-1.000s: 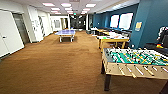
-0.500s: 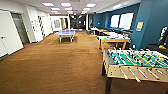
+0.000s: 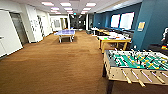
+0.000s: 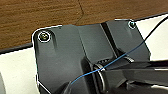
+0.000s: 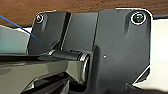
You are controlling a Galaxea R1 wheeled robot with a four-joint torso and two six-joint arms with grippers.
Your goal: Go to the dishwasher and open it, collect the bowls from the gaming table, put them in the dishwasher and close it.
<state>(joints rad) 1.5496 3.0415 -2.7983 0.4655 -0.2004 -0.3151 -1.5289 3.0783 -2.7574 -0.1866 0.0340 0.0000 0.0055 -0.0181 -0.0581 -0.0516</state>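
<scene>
1. The robot is in a driving step, out on the brown carpet [image 3: 55, 65] of a long games room. Nothing is being handled. Whether this is the drive toward the dishwasher or toward the bowls cannot be told from what is visible.

2. The task's bench, the yellow-legged table [image 3: 113, 41] with a white top, stands along the blue wall [image 3: 147, 25] on the right side of the room, beyond the football table [image 3: 136, 63] with its green field and rods, which stands nearest, at the right edge of the head view.

3. A small green spot [image 3: 106, 38] sits on that white top near its left edge (probably one of the bowls, though it is too small to be sure). I cannot make out a second bowl.

4. A blue table-tennis table [image 3: 65, 32] stands farther down the room, well apart from both. A black-and-white object is partly visible at the far right edge.

5. If the bowls are the goal, the next move calls for steering past the football table's near corner and drawing up square to the yellow table's long edge, close enough for an arm to reach the top.

6. The head view gives the room's layout. The wrist views give the robot's own dark plates, a thin blue cable [image 4: 112, 62] and strips of carpet, so I cannot tell whether either gripper is apart or together.
</scene>
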